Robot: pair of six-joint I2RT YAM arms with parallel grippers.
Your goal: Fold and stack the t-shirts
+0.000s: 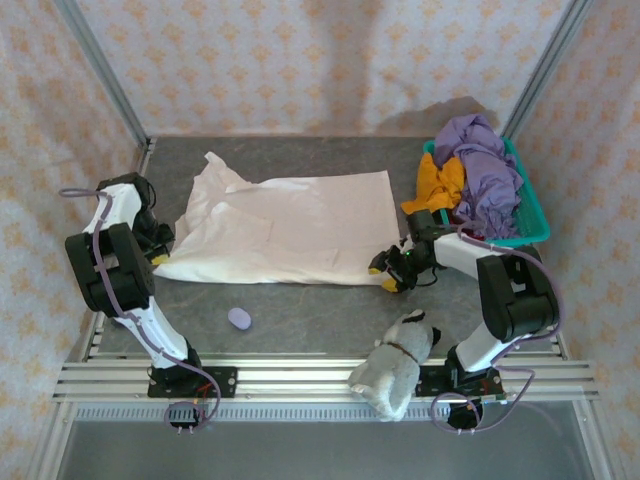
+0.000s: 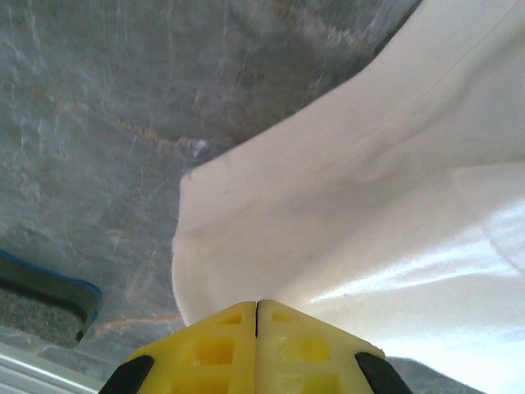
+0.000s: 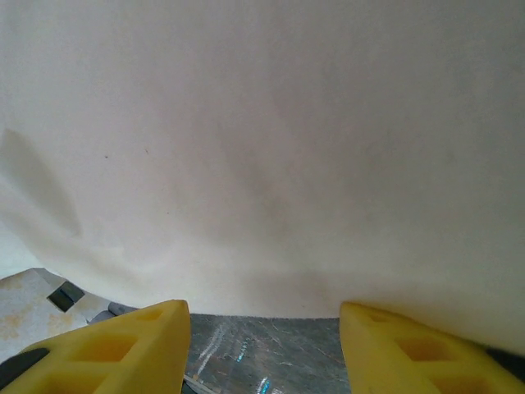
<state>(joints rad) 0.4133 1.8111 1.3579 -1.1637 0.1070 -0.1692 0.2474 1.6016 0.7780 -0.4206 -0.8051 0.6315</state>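
The cream-white t-shirt (image 1: 290, 225) lies spread flat across the middle of the table. My left gripper (image 1: 160, 258) is at its near left corner. In the left wrist view the yellow fingertips (image 2: 257, 308) are pressed together and the shirt's edge (image 2: 344, 213) gathers into them. My right gripper (image 1: 388, 270) is at the shirt's near right corner. It stands open (image 3: 262, 316), with the hem (image 3: 262, 205) just ahead of the fingers and bare table between them. The purple t-shirt (image 1: 490, 170), orange t-shirt (image 1: 440, 180) and a bit of red t-shirt (image 1: 462, 215) are heaped at the right.
A teal basket (image 1: 530, 215) at the back right holds the coloured shirts. A grey-white plush toy (image 1: 400, 360) lies at the near edge beside the right arm's base. A small lilac object (image 1: 239, 318) sits on the table in front of the shirt.
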